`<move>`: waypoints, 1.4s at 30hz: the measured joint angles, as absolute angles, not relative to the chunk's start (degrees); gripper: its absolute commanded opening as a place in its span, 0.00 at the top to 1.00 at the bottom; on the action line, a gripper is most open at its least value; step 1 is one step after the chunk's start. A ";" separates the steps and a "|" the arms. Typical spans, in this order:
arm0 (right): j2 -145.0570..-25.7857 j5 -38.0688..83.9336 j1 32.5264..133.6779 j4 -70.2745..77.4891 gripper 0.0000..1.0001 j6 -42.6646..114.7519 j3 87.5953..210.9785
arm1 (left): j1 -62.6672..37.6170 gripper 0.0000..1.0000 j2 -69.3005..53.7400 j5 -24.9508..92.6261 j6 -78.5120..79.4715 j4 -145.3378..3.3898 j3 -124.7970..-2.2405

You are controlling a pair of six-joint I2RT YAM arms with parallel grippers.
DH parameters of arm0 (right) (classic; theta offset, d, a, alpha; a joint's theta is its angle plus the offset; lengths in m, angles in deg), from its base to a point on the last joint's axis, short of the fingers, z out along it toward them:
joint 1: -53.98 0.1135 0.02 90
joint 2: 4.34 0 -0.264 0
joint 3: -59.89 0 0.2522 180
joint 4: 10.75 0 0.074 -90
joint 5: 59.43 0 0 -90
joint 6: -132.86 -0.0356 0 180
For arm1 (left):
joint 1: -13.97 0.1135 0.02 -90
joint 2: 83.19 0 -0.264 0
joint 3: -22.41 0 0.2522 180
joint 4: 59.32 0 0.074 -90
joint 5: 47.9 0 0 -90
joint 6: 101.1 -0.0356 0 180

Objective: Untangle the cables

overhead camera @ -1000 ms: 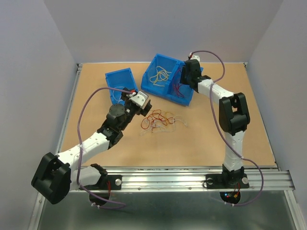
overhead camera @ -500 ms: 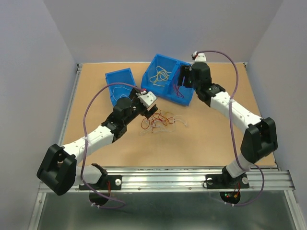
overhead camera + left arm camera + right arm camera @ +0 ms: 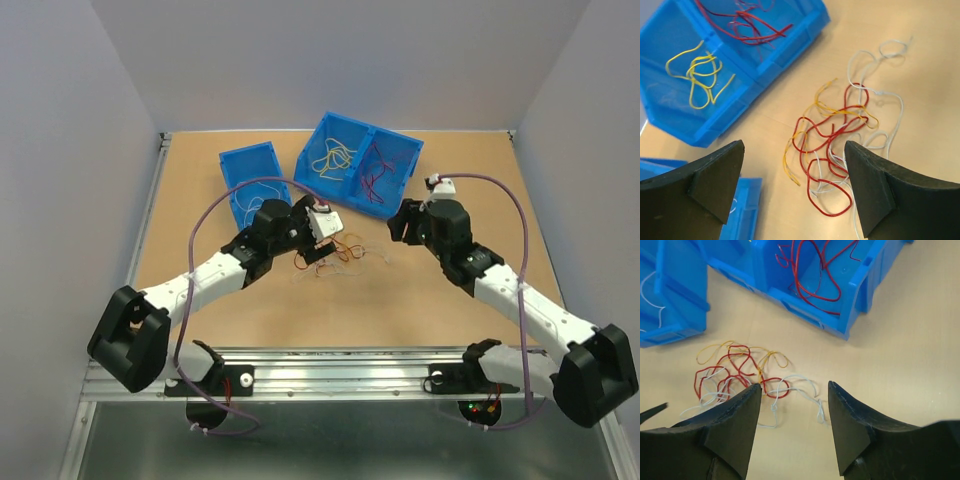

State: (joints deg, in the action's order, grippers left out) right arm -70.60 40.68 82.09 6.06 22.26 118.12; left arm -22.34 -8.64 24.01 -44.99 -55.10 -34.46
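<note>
Cables (image 3: 350, 250) lie tangled on the worktop (image 3: 420, 300) near the blue bins (image 3: 340, 192); with left pincer (image 3: 794, 150) and right pincer (image 3: 795, 386) both open and empty, I'd pinch one outer strand each, parting slowly.

Below my left end effector (image 3: 795, 185), the thin yellow, red and white cables (image 3: 832, 145) lie tangled on the wooden counter (image 3: 930, 165). From my right end effector (image 3: 792, 425) they sit ahead, leftward. Beyond them stands the two-compartment blue plastic bin (image 3: 860, 290), more cables inside, with the small blue plastic bin (image 3: 670, 335) to its left.
</note>
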 measured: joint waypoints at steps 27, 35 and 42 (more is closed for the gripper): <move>-49.64 41.01 82.09 1.12 0.38 13.43 99.39 | -24.26 0.92 12.03 20.12 -51.07 -76.50 -48.58; -55.78 41.43 82.09 1.32 0.38 14.48 99.80 | -24.33 1.00 12.25 17.83 -51.94 -79.27 -50.72; -60.33 34.32 82.09 -3.64 0.37 17.71 100.39 | -24.59 1.00 0.71 12.78 -52.68 -79.19 -46.68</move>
